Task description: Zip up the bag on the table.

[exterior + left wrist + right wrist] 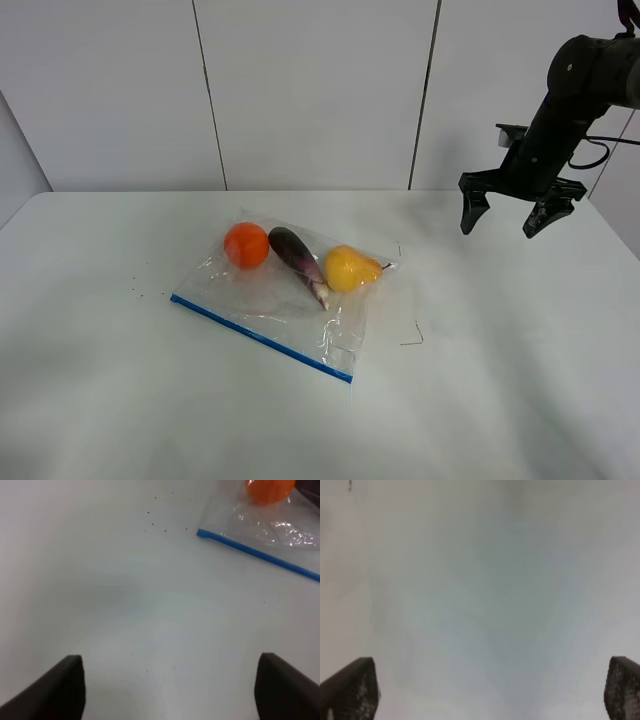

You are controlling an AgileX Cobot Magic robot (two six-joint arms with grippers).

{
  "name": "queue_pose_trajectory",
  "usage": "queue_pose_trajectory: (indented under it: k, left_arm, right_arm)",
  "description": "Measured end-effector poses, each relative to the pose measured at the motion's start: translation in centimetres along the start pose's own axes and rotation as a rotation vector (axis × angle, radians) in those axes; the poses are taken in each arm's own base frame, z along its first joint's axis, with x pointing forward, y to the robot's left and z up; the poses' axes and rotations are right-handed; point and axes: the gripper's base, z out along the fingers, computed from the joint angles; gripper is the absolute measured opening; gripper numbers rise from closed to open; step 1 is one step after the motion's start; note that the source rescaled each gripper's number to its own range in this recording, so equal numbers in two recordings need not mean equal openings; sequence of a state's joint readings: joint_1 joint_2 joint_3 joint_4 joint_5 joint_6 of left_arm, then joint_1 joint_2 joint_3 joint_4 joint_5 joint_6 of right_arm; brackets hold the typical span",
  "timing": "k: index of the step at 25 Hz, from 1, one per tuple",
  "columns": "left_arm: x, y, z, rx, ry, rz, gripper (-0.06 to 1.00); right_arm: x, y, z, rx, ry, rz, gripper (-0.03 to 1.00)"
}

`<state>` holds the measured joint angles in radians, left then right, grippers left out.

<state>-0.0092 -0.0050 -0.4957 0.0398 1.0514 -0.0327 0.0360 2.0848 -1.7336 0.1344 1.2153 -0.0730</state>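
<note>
Lying mid-frame on the table (120,400), the bag (290,300) runs its blue zip strip (260,337) diagonally toward lower right; the wide-open right gripper (505,212) hovers well apart at upper right, the left gripper (170,685), also wide, nearer the strip's end.

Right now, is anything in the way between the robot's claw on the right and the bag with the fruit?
Nothing visible is. The right gripper hangs open above the table, off to the right of the bag. Only bare white tabletop lies between them, apart from a thin dark mark near the bag's corner.
</note>
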Motion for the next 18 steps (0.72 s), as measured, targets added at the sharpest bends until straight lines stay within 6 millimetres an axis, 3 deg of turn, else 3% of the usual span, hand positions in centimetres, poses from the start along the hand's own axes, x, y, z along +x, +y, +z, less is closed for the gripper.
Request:
queue_pose_trajectory:
  k: [4, 10, 16, 18]
  left_arm:
    - [0.0, 0.0, 0.0, 0.000, 0.000, 0.000, 0.91]
    - [0.0, -0.2, 0.0, 0.017, 0.000, 0.023, 0.91]
    - [0.0, -0.2, 0.0, 0.021, 0.000, 0.029, 0.91]
    - [0.0, -0.2, 0.0, 0.021, 0.000, 0.029, 0.91]
  right_arm:
    - [1.2, 0.2, -1.3, 0.001, -0.009, 0.000, 1.00]
    - [5.3, 0.7, -5.1, 0.005, -0.037, -0.015, 1.00]
    - [12.1, 1.3, -8.4, 0.006, -0.064, -0.022, 1.00]
    - [16.1, 1.5, -9.2, 0.008, -0.071, -0.023, 1.00]
